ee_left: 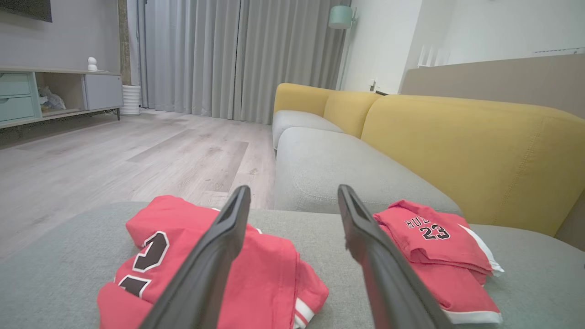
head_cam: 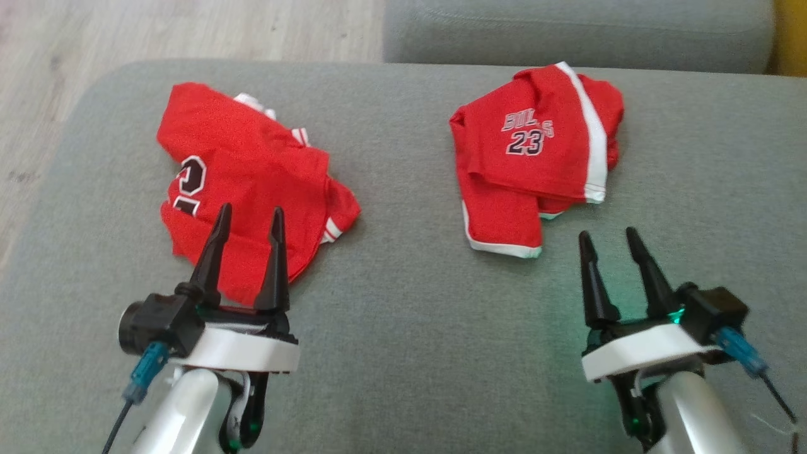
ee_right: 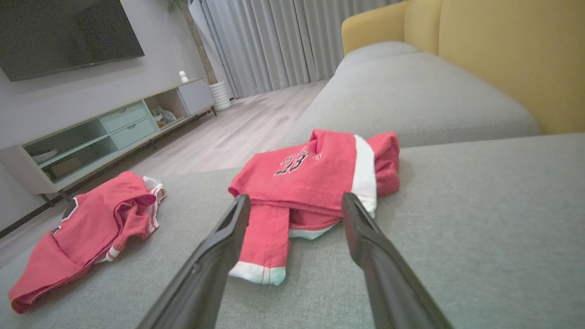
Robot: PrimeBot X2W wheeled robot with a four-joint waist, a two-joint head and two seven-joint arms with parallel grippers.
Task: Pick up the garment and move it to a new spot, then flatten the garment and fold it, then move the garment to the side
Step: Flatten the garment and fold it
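I list: jersey (head_cam: 252, 170), probably shorts (head_cam: 504, 170); TV cabinet (ee_right: 91, 137) from wrist views; left gripper (head_cam: 250, 209), right gripper (head_cam: 608, 232) jaws wide, empty.

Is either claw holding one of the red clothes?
No: the left gripper and right gripper both stand open and empty, the jersey and shorts lying loose on the grey cushion.

The right garment (head_cam: 529, 170) bears "BULLS" in small white-edged letters, partly creased, with "23" in black just beneath. The left garment (head_cam: 252, 176) shows part of a large black, white-edged number: one digit looks like a 2, the other is cut off by folds.
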